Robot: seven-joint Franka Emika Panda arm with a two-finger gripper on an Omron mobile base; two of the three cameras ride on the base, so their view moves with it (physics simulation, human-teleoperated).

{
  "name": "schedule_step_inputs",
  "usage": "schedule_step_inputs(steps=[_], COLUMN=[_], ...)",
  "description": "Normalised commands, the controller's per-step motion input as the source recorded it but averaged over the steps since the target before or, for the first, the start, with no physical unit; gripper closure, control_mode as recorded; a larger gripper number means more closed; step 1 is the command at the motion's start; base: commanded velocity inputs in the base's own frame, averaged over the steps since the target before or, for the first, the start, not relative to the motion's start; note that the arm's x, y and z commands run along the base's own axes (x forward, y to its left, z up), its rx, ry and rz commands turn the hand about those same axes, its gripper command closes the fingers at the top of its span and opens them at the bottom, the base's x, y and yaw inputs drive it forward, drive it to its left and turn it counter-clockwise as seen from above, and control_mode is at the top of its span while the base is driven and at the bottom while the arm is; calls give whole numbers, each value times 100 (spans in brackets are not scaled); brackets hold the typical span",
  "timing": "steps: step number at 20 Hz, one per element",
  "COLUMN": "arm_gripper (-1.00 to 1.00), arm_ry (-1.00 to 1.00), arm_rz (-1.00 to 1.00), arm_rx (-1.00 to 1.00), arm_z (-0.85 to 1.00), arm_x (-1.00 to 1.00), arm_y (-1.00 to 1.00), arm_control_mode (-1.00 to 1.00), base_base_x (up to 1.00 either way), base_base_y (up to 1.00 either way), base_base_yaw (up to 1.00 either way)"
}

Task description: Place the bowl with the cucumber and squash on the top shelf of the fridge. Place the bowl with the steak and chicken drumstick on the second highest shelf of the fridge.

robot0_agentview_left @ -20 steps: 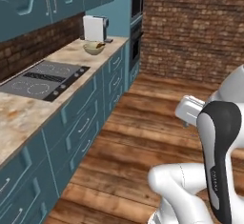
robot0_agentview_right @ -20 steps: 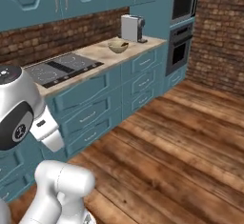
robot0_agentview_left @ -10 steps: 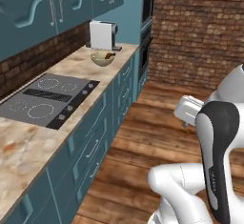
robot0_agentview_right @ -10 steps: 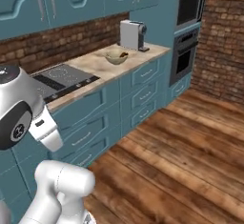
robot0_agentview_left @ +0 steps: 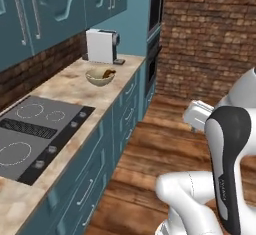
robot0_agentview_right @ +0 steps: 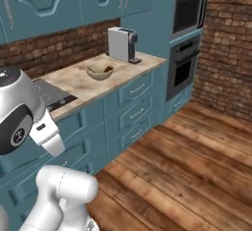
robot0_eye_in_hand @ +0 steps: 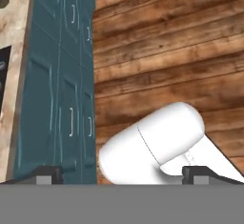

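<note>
- A tan bowl (robot0_agentview_left: 100,77) sits on the marble counter (robot0_agentview_left: 65,86), just in front of a white coffee machine (robot0_agentview_left: 101,46); something brown lies inside it, too small to name.
- In the right base view that bowl (robot0_agentview_right: 100,71) stands nearer the counter's (robot0_agentview_right: 123,75) front edge than the coffee machine (robot0_agentview_right: 121,43), the two close together but apart.
- A black cooktop (robot0_agentview_left: 30,134) is set into the counter on the near side of the bowl, well apart from it; the left base view shows its rings and knobs, while the right base view gives just a dark corner (robot0_agentview_right: 54,95) beside the arm's shoulder.
- The right base view takes in a microwave (robot0_agentview_right: 189,10) above a wall oven (robot0_agentview_right: 183,68) in a tall teal column; the left base view catches these (robot0_agentview_left: 156,9) as a thin strip, edge-on.
- The hand view looks straight down on the wood floor (robot0_eye_in_hand: 167,51) and teal drawer fronts (robot0_eye_in_hand: 59,89), with a sliver of counter (robot0_eye_in_hand: 16,42) along its left edge.
- The gripper (robot0_eye_in_hand: 121,176) has both dark tips at the bottom of the hand view, spread to full width, with nothing between them.
- Brick wall (robot0_agentview_left: 210,34) closes the far end of the room.
- Teal upper cabinets (robot0_agentview_right: 74,1) hang over the counter.
</note>
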Motion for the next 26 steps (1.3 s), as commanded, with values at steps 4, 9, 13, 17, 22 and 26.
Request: schedule_step_inputs(steps=[4, 9, 13, 17, 22, 26], arm_gripper=[-100, -100, -100, -100, -100, -100], arm_ry=[0, 0, 0, 0, 0, 0], arm_rz=[0, 0, 0, 0, 0, 0], arm_rx=[0, 0, 0, 0, 0, 0], arm_z=[0, 0, 0, 0, 0, 0], arm_x=[0, 0, 0, 0, 0, 0], arm_y=[0, 0, 0, 0, 0, 0], arm_control_mode=[100, 100, 100, 100, 100, 100], base_base_x=[100, 100, 100, 100, 100, 100], base_base_y=[-16, -15, -26, -40, -34, -24], base_base_yaw=[2, 2, 3, 18, 43, 65])
